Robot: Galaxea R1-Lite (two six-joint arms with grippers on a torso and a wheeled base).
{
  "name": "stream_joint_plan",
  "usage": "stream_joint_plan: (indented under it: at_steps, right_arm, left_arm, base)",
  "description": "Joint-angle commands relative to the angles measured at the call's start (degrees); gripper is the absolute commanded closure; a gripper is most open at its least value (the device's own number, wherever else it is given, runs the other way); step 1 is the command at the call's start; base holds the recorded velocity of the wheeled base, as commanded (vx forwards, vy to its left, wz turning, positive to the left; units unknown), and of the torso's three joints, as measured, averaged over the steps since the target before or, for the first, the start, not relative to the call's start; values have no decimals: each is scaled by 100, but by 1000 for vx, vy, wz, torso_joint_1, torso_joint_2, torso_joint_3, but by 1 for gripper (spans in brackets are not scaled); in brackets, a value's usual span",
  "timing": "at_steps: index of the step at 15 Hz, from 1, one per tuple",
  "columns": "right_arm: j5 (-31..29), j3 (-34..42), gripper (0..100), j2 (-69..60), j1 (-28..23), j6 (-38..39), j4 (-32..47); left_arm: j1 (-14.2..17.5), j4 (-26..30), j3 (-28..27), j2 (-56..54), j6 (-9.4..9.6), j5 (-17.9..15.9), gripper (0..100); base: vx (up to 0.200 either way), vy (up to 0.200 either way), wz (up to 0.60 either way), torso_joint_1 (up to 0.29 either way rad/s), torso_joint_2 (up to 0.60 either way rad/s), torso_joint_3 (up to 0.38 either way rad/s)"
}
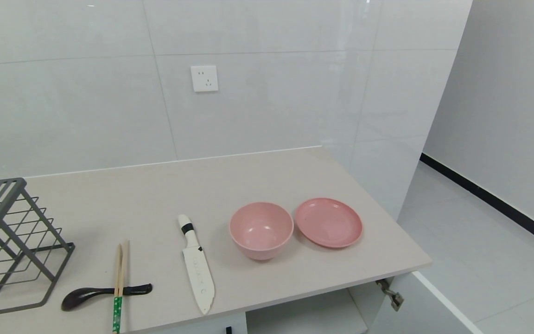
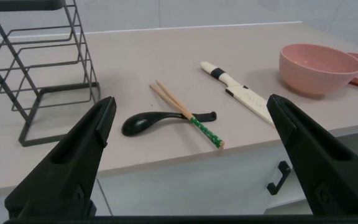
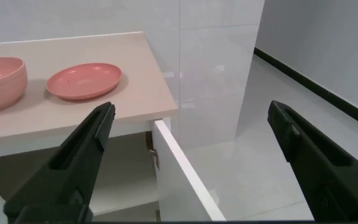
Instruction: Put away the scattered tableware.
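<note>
Head view | on table (image 1: 155, 195): plate (image 1: 328, 222) sitting just right of pink bowl (image 1: 261, 229), knife (image 1: 196, 264) left of it, chopsticks (image 1: 119, 283) crossing spoon (image 1: 81, 294) farther left | both jaws gaping wide, empty | likely best: lifting chopsticks before spoon

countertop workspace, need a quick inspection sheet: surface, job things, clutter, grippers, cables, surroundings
surface: beige countertop, flat and dry-looking, no spills seen
job's things: pink bowl upright, close beside the pink plate; white knife lying flat near the front edge; chopsticks lying across the handle of the dark spoon; grey wire rack at the robot's left
clutter: nothing seen
grippers: left gripper open, holding nothing, in front of the counter edge; right gripper open, holding nothing
cables: nothing seen
surroundings: cabinet door under the counter stands open; wall socket on the tiled wall, nothing plugged in
</note>
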Motion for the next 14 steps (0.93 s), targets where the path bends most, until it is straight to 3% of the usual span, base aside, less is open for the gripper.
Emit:
stream_joint_plan:
  at_steps: [1, 5, 14]
  right_arm:
    - [-4, 0, 0, -2, 1, -1, 1]
    - [-4, 0, 0, -2, 1, -1, 1]
    - [-4, 0, 0, -2, 1, -1, 1]
  left_arm:
    - [2, 0, 0, 0, -13, 1, 0]
    - [2, 0, 0, 9, -4, -8, 0]
    - [2, 0, 0, 0, 49, 1, 0]
  base:
    - [0, 0, 0, 41, -119, -56]
    - [0, 0, 0, 178, -394, -226]
    - [22, 0, 0, 11, -26, -12]
